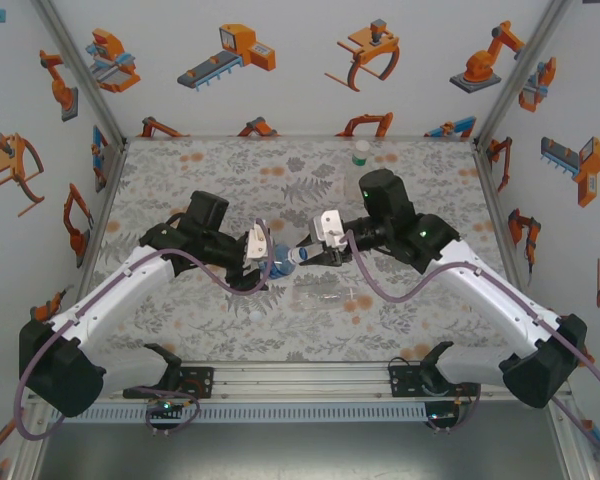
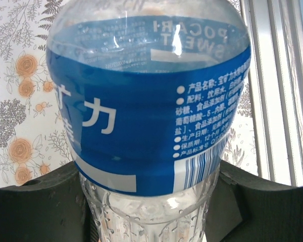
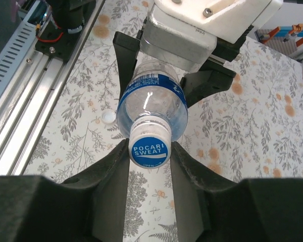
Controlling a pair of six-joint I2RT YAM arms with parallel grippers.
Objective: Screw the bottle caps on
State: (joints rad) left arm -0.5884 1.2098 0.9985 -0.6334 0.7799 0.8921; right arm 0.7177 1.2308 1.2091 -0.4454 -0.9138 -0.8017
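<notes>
The left gripper (image 1: 257, 250) clamps the clear plastic blue-labelled bottle (image 3: 151, 96) sideways above the floral mat (image 1: 180, 180), steadying it so the right gripper (image 1: 316, 252), closed on its blue-topped white screw cap (image 3: 149, 149), can twist.

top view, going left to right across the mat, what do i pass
left gripper → blue-label bottle → right gripper → small pale bottle at the back. The cap sits between the right gripper's fingers, so it is left out.
</notes>
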